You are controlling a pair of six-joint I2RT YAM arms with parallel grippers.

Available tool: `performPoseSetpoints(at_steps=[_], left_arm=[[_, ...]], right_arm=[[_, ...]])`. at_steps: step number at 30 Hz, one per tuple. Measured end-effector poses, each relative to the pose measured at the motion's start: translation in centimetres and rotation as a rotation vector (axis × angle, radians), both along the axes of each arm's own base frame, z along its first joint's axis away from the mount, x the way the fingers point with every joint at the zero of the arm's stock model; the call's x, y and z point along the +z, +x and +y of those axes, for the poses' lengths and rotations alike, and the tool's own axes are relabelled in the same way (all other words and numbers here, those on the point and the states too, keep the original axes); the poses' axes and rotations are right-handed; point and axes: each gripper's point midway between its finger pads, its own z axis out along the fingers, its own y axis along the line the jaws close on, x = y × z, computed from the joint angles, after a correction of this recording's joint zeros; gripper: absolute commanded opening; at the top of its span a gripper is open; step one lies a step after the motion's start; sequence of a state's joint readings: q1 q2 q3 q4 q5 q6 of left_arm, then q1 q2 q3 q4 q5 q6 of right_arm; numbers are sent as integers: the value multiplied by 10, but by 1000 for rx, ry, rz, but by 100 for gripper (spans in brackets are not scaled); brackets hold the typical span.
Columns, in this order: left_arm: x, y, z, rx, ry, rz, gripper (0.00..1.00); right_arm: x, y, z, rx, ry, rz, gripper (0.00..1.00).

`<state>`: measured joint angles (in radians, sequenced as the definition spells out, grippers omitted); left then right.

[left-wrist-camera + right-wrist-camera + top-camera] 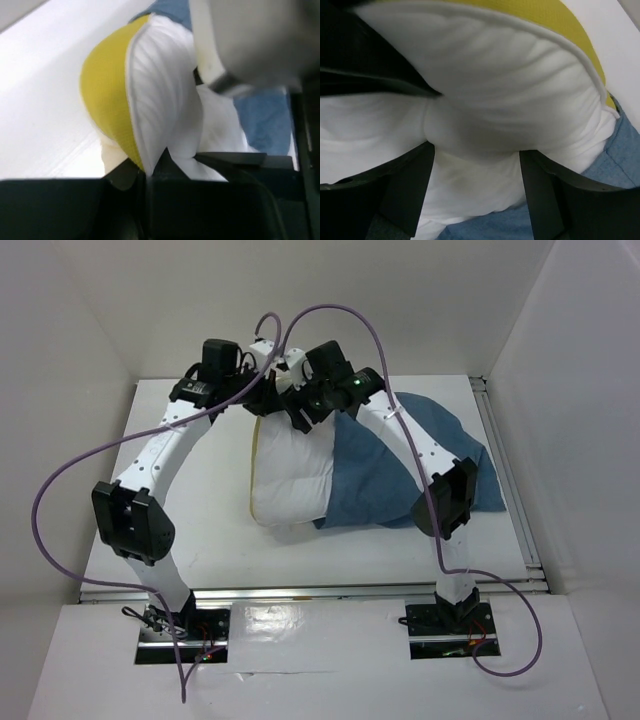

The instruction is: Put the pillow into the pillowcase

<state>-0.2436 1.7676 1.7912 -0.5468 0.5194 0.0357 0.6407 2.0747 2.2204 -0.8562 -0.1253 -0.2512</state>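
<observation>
Both arms arch in over the work and meet at the far left corner of the pillow (290,475), so that corner is crowded. In the left wrist view the right arm's pale, blurred body (250,40) fills the upper right, just beside my own grip. The right forearm (415,445) crosses above the pillowcase (440,440) and hides part of it. A purple cable (60,480) loops out over the left of the surface (200,550), and another arcs above the wrists.

The left gripper (155,167) is closed on the pillow, pinching its white seam right beside the yellow strip (107,100). The right gripper (475,187) has its jaws wide apart with a fat bulge of pillow between them. I cannot tell whether they press it or only straddle it.

The pillow lies mid-surface. Its yellow edge faces left and runs near to far. Its right part is covered by the pillowcase, and in the right wrist view blue cloth also shows beneath it. With that end hidden I cannot judge its length, but pillow and pillowcase together lie longest left to right.

Left of the pillow there is a broad stretch of bare surface, and a narrower band lies between it and the near edge. On the right, the pillowcase's near corner comes close to the edge rail (512,490). White walls (560,390) close in the far and right sides.
</observation>
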Motion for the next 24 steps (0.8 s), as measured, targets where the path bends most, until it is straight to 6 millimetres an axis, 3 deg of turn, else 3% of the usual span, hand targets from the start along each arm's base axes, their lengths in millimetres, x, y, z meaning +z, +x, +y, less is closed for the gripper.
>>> performPoseSetpoints(at_steps=[4, 7, 11, 15, 20, 24], left_arm=[[0, 2, 2, 35, 94, -85, 0], [-2, -7, 0, 1, 167, -142, 0], [-9, -18, -6, -38, 231, -162, 0], [-10, -22, -12, -68, 271, -200, 0], [-15, -48, -19, -131, 387, -346, 0], [-14, -93, -34, -258, 492, -566, 0]], right_arm=[[6, 10, -21, -39, 7, 1, 85], [29, 34, -45, -130, 78, -44, 86], [77, 64, -104, -268, 170, -157, 87], [109, 69, -155, -361, 227, -212, 87], [117, 75, -169, -348, 310, -170, 87], [95, 82, -163, -282, 369, -53, 89]])
